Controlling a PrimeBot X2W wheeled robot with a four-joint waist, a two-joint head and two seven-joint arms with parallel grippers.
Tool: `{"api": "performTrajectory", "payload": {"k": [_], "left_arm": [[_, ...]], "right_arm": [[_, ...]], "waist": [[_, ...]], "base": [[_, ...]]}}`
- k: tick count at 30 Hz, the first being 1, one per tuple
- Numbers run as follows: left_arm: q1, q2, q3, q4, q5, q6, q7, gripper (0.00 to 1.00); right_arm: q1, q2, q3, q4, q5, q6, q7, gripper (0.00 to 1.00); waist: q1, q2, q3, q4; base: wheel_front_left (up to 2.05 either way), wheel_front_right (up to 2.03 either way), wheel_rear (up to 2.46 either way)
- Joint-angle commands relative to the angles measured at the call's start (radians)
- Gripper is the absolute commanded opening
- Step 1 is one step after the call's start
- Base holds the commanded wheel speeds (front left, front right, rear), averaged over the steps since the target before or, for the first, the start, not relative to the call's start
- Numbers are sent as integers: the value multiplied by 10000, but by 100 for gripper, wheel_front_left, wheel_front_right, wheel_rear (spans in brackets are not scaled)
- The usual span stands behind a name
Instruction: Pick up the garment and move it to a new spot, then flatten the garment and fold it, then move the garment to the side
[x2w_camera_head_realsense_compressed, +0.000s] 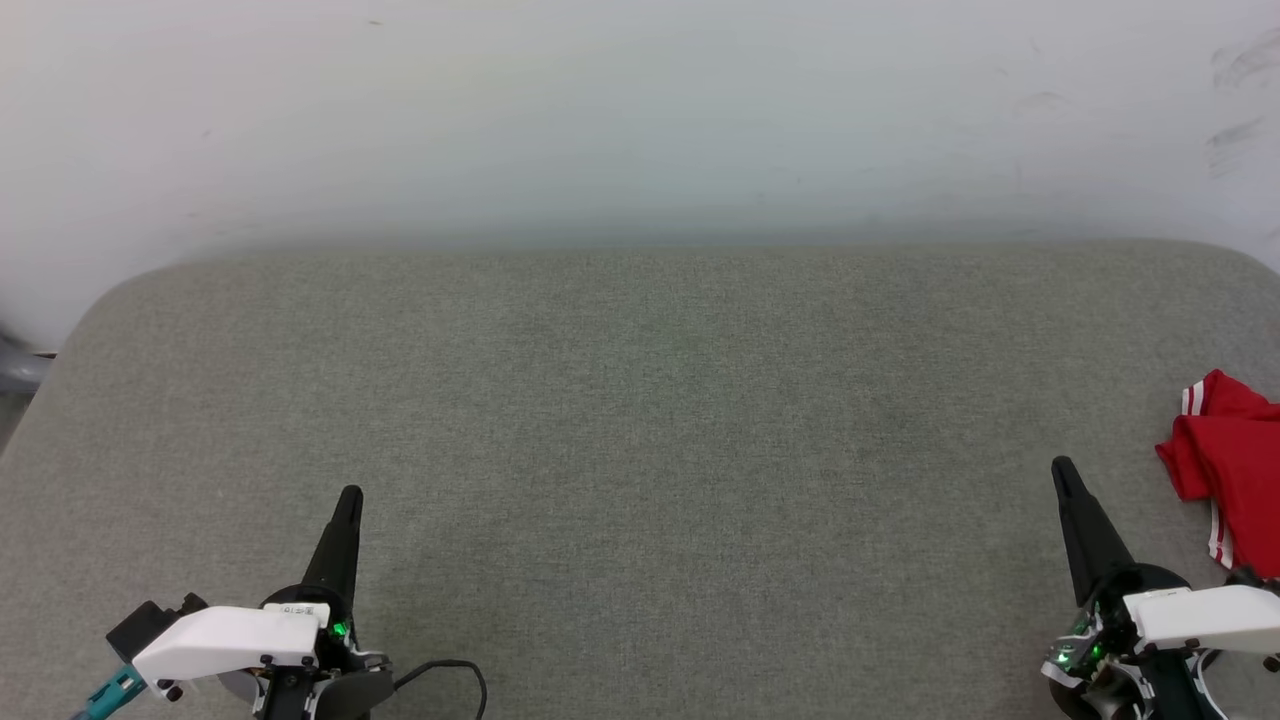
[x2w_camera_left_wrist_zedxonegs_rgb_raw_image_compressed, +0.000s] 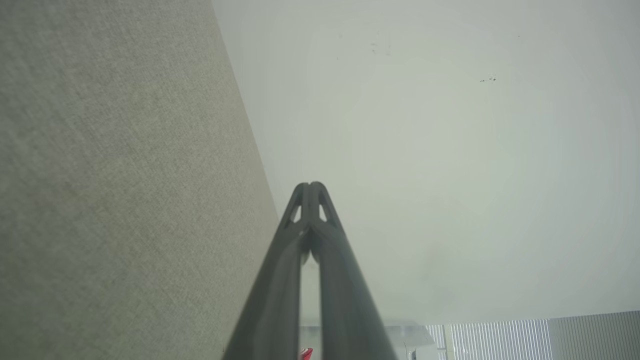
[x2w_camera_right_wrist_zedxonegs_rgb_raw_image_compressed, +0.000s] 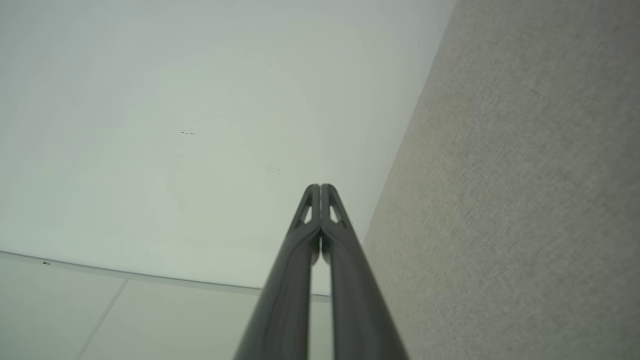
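Observation:
The garment (x2w_camera_head_realsense_compressed: 1228, 470) is a crumpled red cloth with white stripe trim, lying at the far right edge of the grey padded surface (x2w_camera_head_realsense_compressed: 640, 430) and partly cut off by the frame. My right gripper (x2w_camera_head_realsense_compressed: 1062, 468) is shut and empty, its tips just left of the garment and apart from it. At the lower left my left gripper (x2w_camera_head_realsense_compressed: 350, 495) is shut too, holding nothing, far from the cloth. In the wrist views the left gripper (x2w_camera_left_wrist_zedxonegs_rgb_raw_image_compressed: 310, 186) and the right gripper (x2w_camera_right_wrist_zedxonegs_rgb_raw_image_compressed: 320, 187) both show fingertips pressed together. A sliver of the red garment (x2w_camera_left_wrist_zedxonegs_rgb_raw_image_compressed: 306, 354) peeks at the bottom of the left wrist view.
A pale wall (x2w_camera_head_realsense_compressed: 640, 120) rises behind the grey surface. The surface has rounded far corners, and a grey object (x2w_camera_head_realsense_compressed: 18, 365) sits off its left edge. A black cable (x2w_camera_head_realsense_compressed: 450, 672) loops by my left wrist.

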Motion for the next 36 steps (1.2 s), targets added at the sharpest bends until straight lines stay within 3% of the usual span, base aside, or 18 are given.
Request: {"api": "performTrajectory", "payload": {"k": [1,18,36], "left_arm": [[-137,-12,28,-13,-148,-46,40,0],[-273,-70,154,27,-1296,-96,349,0],[-270,-69,147,25,-1286,-99,347,0]], "right_arm": [[-181,-3,-12,30,139,-2,40,0],[-425,40,-74,453,1251,-3,130,0],[-432,86,-143,448,1173,-3,185,0]], "waist": [[-1,0,2,1],[-1,0,57,19],[-1,0,60,20]], "base": [[0,0,0],[0,0,0],[0,0,0]]}}
